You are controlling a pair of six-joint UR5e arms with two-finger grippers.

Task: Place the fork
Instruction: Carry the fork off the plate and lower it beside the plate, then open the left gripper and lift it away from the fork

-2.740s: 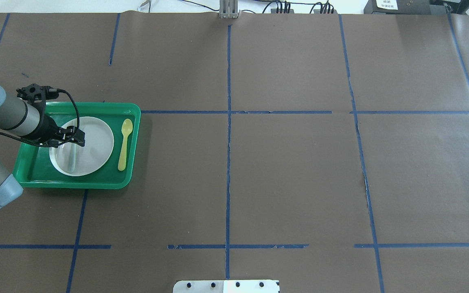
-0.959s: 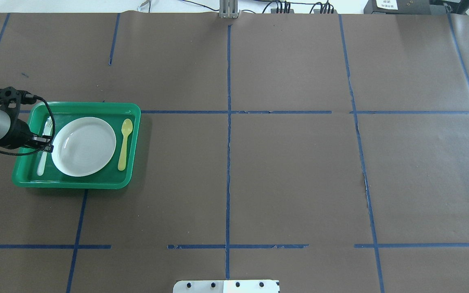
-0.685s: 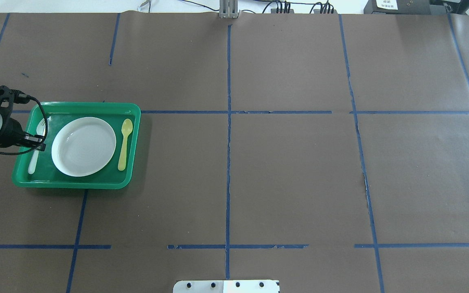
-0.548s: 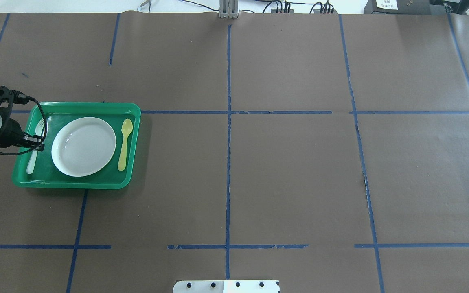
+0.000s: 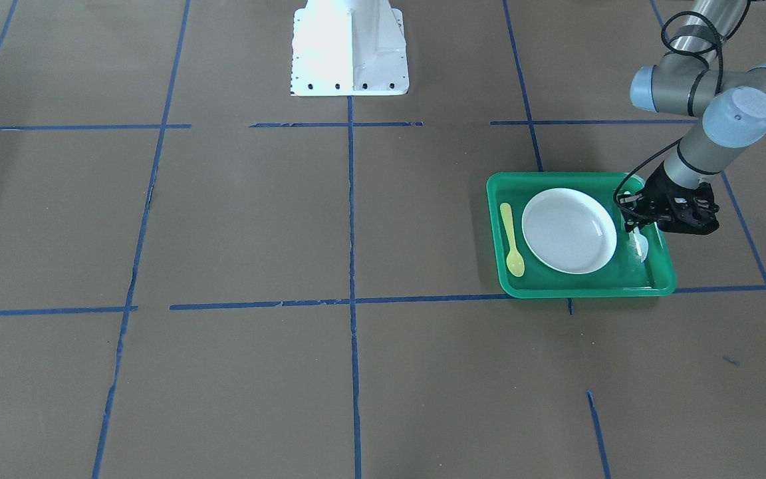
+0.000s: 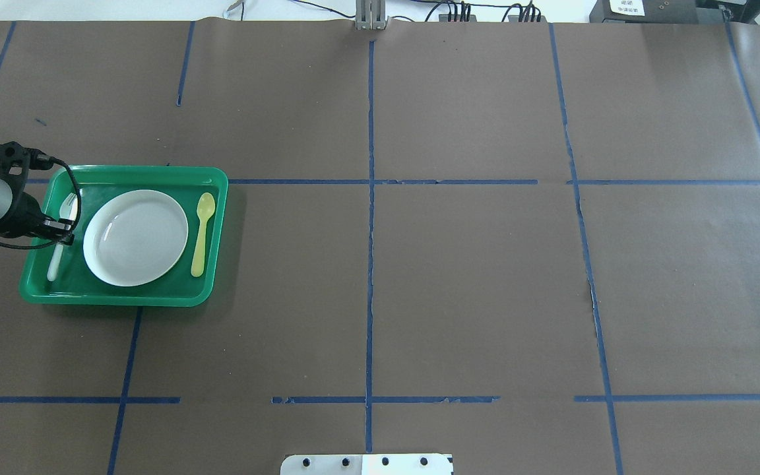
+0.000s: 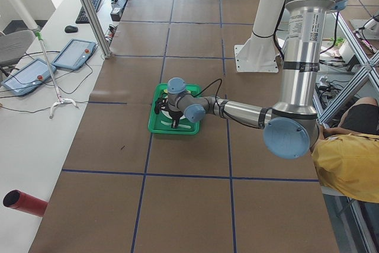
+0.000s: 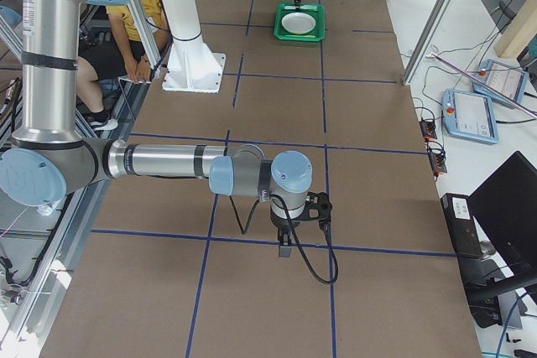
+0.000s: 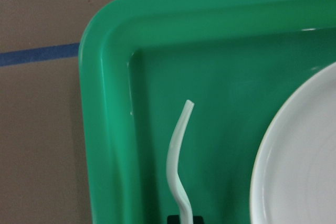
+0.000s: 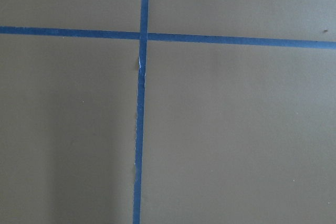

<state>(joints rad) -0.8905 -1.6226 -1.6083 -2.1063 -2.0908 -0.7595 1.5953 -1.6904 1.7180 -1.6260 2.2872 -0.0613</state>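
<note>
While jaws of the left gripper pinch the fork mid-length, its long axis parallels the green tray wall, just beside the white plate.

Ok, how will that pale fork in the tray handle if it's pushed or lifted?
Probably light and somewhat bendy: the fork is thin, pale plastic, and its handle shows an S-curve in the left wrist view. Likely to slide, not roll, on the glossy green tray, being slim and flat.

No legible text, labels, brands or numbers anywhere.
</note>
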